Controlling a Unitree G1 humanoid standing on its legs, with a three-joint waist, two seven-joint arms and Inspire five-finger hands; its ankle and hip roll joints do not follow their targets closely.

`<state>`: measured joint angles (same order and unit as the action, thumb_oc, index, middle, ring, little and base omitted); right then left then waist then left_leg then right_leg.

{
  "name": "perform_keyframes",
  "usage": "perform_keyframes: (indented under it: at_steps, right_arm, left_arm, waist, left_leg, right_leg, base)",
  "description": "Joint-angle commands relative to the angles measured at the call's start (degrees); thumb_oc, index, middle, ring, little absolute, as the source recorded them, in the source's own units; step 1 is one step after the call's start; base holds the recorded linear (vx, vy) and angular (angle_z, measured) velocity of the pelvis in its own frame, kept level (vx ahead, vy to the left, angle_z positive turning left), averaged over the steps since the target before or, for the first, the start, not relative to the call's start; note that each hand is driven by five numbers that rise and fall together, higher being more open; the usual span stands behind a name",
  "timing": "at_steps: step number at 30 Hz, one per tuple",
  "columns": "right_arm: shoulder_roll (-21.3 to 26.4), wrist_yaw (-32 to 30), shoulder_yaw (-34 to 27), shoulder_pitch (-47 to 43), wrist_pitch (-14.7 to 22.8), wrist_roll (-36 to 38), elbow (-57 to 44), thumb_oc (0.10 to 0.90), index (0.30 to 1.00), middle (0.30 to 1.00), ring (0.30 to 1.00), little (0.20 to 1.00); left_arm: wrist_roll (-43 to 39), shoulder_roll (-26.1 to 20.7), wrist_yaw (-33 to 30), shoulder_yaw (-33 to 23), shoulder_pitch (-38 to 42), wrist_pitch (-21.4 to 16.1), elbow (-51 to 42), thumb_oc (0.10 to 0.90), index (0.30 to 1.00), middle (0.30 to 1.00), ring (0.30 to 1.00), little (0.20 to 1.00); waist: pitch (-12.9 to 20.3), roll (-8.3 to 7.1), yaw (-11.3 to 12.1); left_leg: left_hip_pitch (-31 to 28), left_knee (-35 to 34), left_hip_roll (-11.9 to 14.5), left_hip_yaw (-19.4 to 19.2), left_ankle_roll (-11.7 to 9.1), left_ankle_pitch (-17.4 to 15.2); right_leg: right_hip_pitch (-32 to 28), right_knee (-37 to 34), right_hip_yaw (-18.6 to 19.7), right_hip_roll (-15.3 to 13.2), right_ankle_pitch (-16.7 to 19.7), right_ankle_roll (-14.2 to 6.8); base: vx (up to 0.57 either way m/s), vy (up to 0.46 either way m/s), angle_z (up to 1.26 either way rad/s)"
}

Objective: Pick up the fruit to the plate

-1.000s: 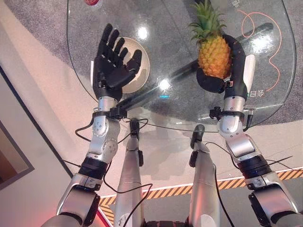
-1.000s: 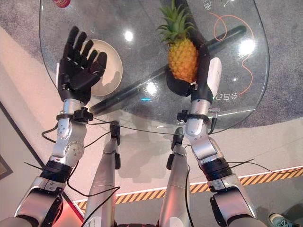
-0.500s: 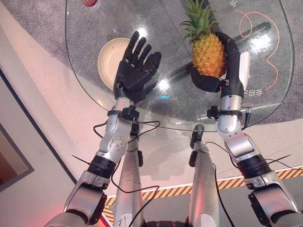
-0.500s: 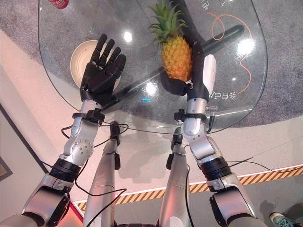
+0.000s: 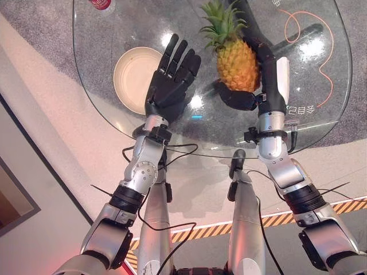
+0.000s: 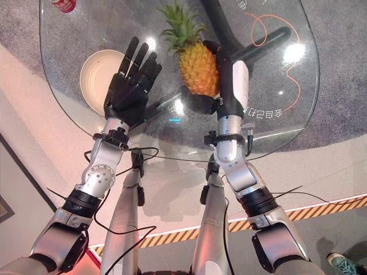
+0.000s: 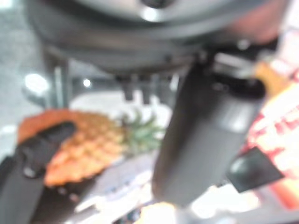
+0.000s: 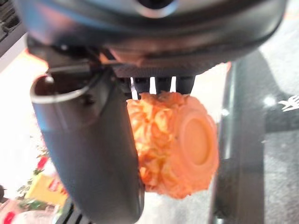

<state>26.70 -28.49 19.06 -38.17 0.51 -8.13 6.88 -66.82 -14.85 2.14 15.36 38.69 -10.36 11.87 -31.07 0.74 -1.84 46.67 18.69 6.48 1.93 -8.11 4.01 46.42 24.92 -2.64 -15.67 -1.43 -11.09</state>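
The right hand [image 5: 252, 86] has its fingers and thumb curled round the pineapple [image 5: 236, 64], gripping the lower body of the fruit so that the leafy crown points away from the robot. In the right wrist view the orange base of the pineapple shows just past the thumb [image 8: 93, 154], pressed against the palm. The fruit is above the glass counter [image 5: 321, 114], near its middle, held clear of the glass. The left hand [image 5: 169, 86] is spread, fingers straight and slightly fanned, palm turned up toward the camera, holding nothing. It sits between the pineapple and the plate [image 5: 131, 77], just beside the fruit. The plate, pale and round, lies on the counter to the robot's left of the left hand, well apart from the pineapple. A red can [image 5: 101, 3] stands at the counter's far left edge
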Motion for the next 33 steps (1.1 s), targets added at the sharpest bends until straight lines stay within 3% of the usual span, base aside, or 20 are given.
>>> perform_keyframes:
  at_steps: [1, 33]
  right_arm:
    - [-0.3, -0.1, -2.3, -8.0, 6.6, -3.4, -11.0, 0.100, 0.300, 0.300, 0.300, 0.200]
    - [0.1, 3.2, -0.9, -9.5, 6.0, -3.3, -14.7, 0.100, 0.300, 0.300, 0.300, 0.200]
  left_arm:
    - [-0.6, 0.7, 5.2, 1.1, 5.8, -1.7, -9.9, 0.800, 0.900, 0.900, 0.900, 0.900]
    - [1.9, -0.1, 11.5, 2.9, 7.6, 1.7, -15.9, 0.800, 0.900, 0.900, 0.900, 0.900]
  waist:
    - [1.3, -1.08, 0.8]
    - [1.3, -0.97, 0.9]
  left_leg:
    - [-3.2, 1.1, -1.1, -1.6, 4.9, -3.9]
    - [-3.9, 0.4, -1.3, -1.7, 4.8, -3.6]
  right_leg:
    - [-2.4, -6.9, -1.8, 0.4, 6.2, 2.7]
    - [-2.9, -7.3, -2.0, 0.4, 6.4, 2.8]
  base:
    - [0.00, 0.000, 0.00]
    - [0.00, 0.000, 0.00]
